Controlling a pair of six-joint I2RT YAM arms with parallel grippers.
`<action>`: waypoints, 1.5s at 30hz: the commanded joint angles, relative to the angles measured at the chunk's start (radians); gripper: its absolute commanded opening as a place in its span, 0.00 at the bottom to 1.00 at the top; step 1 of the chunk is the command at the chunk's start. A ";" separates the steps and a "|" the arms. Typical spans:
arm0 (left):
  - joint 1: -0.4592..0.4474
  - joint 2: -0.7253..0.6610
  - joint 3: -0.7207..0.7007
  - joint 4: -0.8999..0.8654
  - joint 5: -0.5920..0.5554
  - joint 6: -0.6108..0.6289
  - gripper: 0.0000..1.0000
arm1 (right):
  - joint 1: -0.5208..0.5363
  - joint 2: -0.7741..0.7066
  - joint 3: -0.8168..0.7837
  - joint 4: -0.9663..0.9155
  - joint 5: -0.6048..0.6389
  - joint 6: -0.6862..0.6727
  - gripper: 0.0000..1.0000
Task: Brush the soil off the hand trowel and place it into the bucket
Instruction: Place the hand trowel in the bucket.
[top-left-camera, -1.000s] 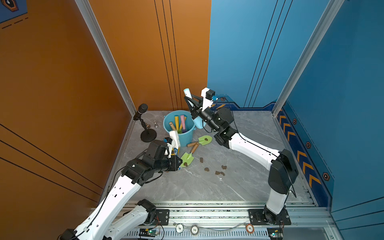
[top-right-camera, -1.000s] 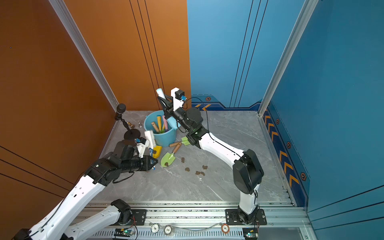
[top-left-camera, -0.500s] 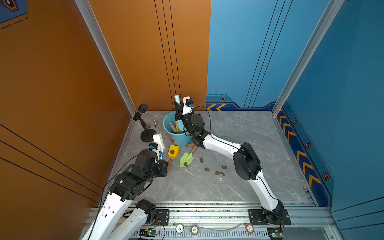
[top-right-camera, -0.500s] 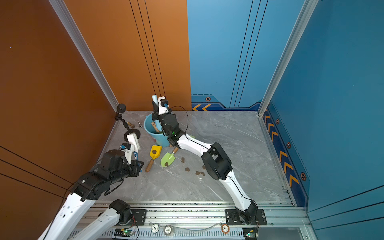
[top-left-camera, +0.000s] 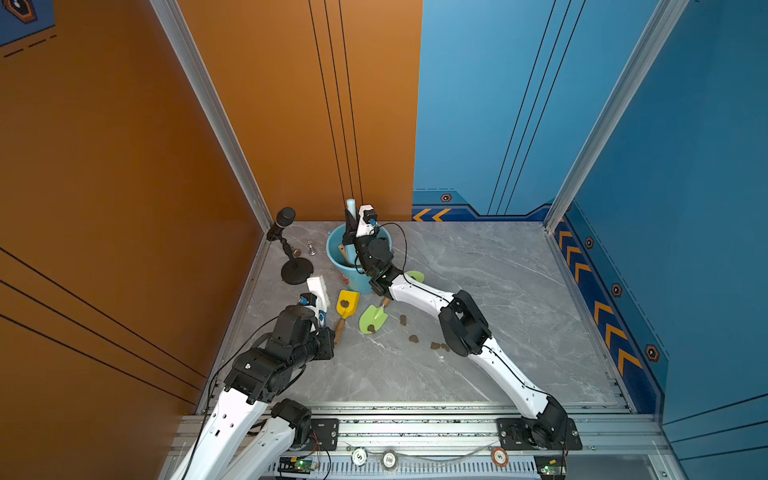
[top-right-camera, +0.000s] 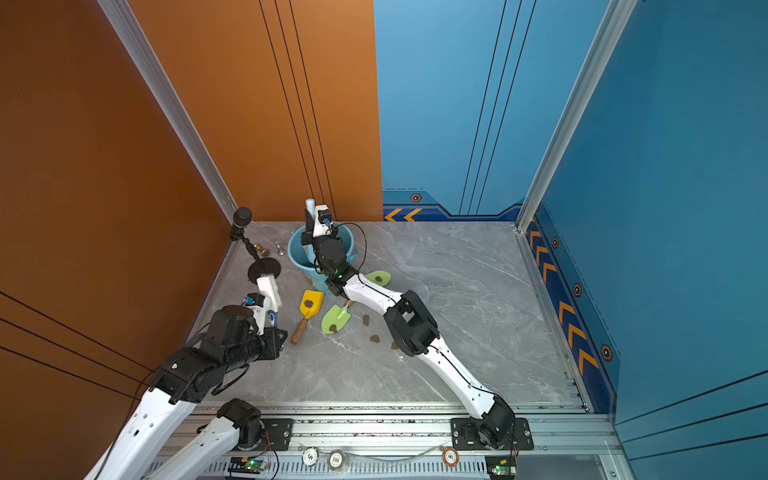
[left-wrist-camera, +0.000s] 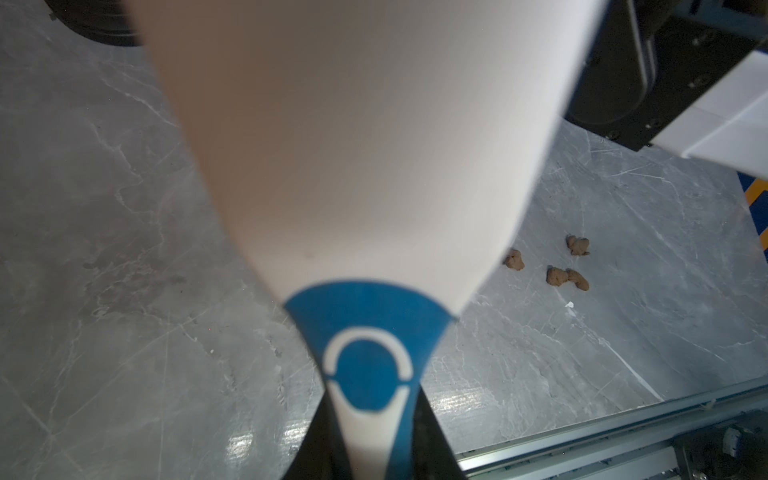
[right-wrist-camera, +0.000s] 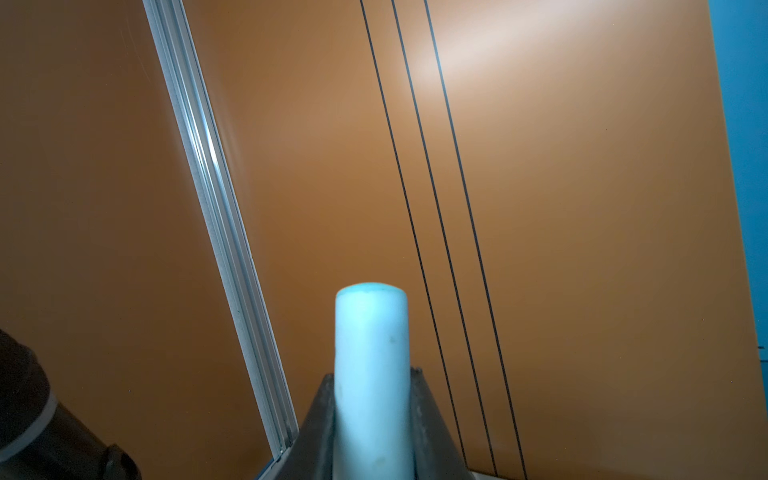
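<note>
You've got a glossy marble-look worktop, smooth light-blue plastic bucket, matt white plastic brush, yellow plastic trowel with a wood handle, and rough matt soil lumps.

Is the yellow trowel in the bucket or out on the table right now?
Out. The yellow trowel lies flat on the table beside the bucket, with a soil lump on its blade.

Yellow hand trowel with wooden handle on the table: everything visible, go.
The yellow hand trowel lies flat on the grey marble tabletop: squarish, plastic-looking yellow blade pointing at the light-blue bucket, brown wooden handle pointing towards the left arm. One dark-brown soil lump sits on the blade. The green-bladed trowel lies alongside, apart. Nothing grips it; contact with the bucket is unclear.
</note>
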 joint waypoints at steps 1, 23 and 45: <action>0.016 0.001 -0.010 0.045 0.022 0.028 0.00 | 0.005 -0.015 -0.002 0.030 0.030 -0.039 0.00; 0.090 0.007 -0.031 0.086 0.083 0.057 0.00 | 0.035 -0.178 -0.283 -0.017 0.106 -0.089 0.49; 0.126 0.012 -0.059 0.110 0.136 0.060 0.00 | 0.065 -0.909 -0.790 -0.685 0.103 0.042 0.87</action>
